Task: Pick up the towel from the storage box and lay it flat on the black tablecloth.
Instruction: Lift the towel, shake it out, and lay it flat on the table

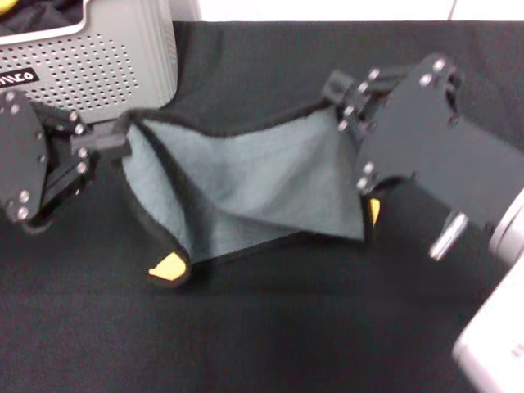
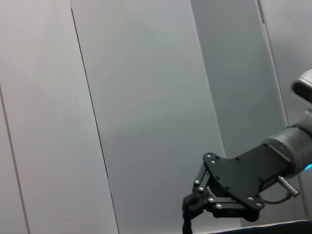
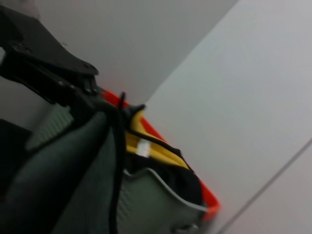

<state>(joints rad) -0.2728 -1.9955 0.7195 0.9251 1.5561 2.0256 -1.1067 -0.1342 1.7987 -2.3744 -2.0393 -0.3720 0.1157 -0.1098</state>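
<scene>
Black tablecloth (image 1: 270, 327) nearest, covering counter. Towel (image 1: 246, 192) sags above it, grey side up, yellow corners peeking. My left gripper (image 1: 121, 143) clamps its left corner, my right gripper (image 1: 342, 110) its right corner. Storage box (image 1: 106, 57) beyond, far left.

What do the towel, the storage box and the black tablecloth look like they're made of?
The towel, held between the left gripper and right gripper: soft, matte, fuzzy cloth that sags, probably microfibre, with a stitched black border. The storage box: rigid light grey plastic, judging by its perforated walls. The black tablecloth: matte black fabric.
</scene>
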